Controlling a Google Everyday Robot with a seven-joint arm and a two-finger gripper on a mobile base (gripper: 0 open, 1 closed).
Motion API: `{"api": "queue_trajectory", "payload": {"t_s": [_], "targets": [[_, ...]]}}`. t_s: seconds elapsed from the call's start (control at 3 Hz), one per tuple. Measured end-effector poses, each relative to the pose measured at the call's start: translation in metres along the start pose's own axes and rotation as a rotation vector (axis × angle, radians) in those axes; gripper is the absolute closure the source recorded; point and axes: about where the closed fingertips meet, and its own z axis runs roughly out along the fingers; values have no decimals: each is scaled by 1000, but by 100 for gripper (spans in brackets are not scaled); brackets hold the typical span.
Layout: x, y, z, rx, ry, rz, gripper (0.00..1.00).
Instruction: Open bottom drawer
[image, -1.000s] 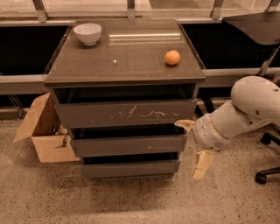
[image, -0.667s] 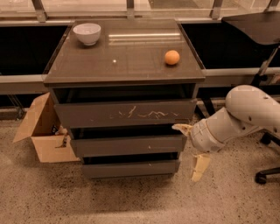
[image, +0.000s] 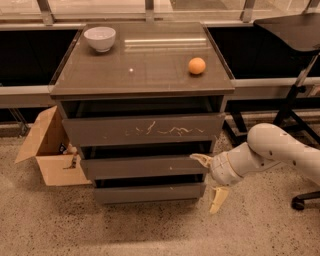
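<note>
The bottom drawer (image: 150, 192) is the lowest, slimmest dark grey front of the cabinet (image: 142, 85); it sits set back under the middle drawer (image: 142, 166), with a dark gap above it. My gripper (image: 209, 180) is at the drawer's right end, with its fingers spread wide. The upper finger (image: 201, 160) lies against the right end of the middle drawer. The lower finger (image: 218, 200) hangs just right of the bottom drawer's corner, near the floor. The top drawer (image: 145, 130) carries white scratches.
A white bowl (image: 100, 38) and an orange (image: 197, 65) rest on the cabinet top. An open cardboard box (image: 47, 150) stands on the floor at the left. A black chair (image: 295, 75) and its wheeled base (image: 300, 201) stand at the right, behind my arm.
My arm has moved left toward the cabinet, bringing the gripper up to the right ends of the middle and bottom drawers. The drawers have not moved.
</note>
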Motion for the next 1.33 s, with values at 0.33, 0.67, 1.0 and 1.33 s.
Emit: {"api": "queue_trajectory", "payload": {"t_s": [0.33, 0.67, 1.0, 1.33], "targets": [[0, 0, 0, 0, 0, 0, 0], [19, -1, 26, -18, -28, -7, 0], [40, -1, 57, -37, -65, 1, 0], [71, -7, 103, -57, -123, 26, 0]]}}
